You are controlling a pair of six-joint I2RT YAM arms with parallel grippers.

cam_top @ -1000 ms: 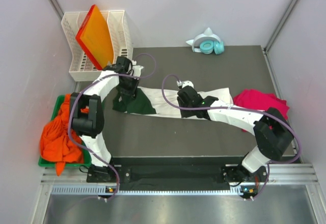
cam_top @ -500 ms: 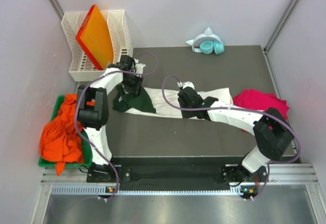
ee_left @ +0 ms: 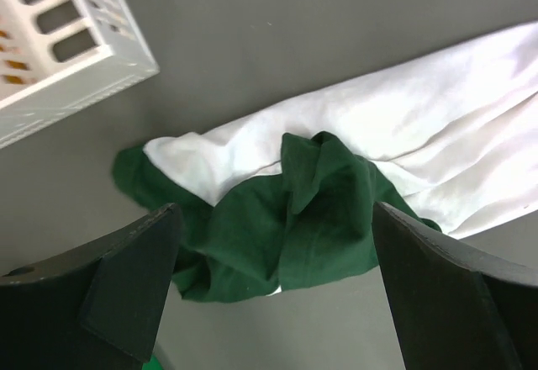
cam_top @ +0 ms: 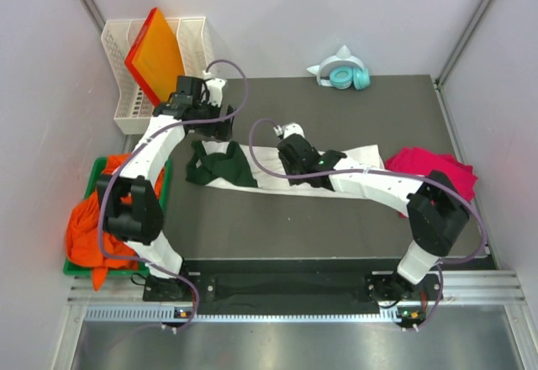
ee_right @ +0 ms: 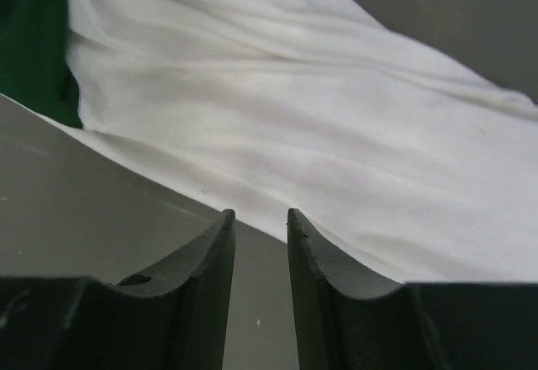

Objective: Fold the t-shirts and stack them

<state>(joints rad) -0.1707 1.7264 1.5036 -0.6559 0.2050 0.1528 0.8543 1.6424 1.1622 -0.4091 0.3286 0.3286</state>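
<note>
One shirt lies in the middle of the table (cam_top: 336, 219): its white body folded lengthwise into a long strip, and its green sleeves (cam_top: 220, 166) crumpled on its left end. The left gripper (ee_left: 276, 212) hangs above the green sleeves with its fingers (ee_left: 134, 277) wide apart, holding nothing. The right gripper (ee_right: 259, 217) is low over the near edge of the white shirt, its fingers with only a narrow gap and nothing between them. One pink shirt (cam_top: 433, 168) lies at the right side of the table, and orange clothes (cam_top: 97, 227) are heaped beside the left edge
</note>
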